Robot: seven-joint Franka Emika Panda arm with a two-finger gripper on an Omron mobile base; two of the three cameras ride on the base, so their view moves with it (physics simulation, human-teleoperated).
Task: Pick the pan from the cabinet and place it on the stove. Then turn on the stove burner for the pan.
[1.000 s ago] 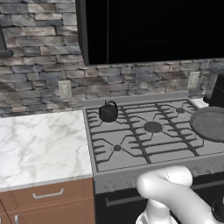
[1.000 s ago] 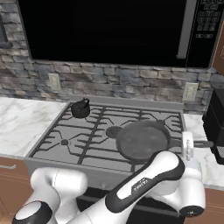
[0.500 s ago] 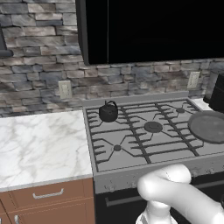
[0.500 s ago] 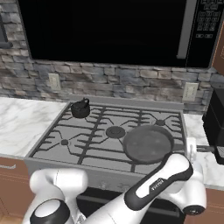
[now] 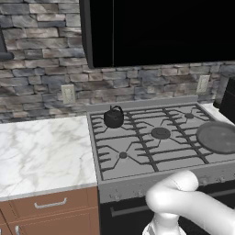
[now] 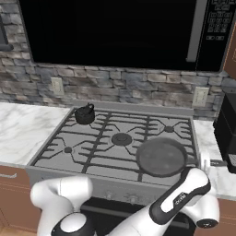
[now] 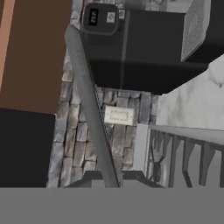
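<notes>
Jaws are shut narrow on the pan's handle (image 7: 89,113), so the pan (image 6: 161,156) can be steered onto the stove (image 6: 99,159). It is held tipped above the near right grate over a burner. Its handle, the long axis, points right, toward the marble counter (image 6: 220,177). A small kettle (image 6: 85,115) stands far left.

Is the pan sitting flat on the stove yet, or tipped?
Tipped. The pan is held tilted above the stove grates at the front right burner, base down, with one side of its rim lower.
</notes>
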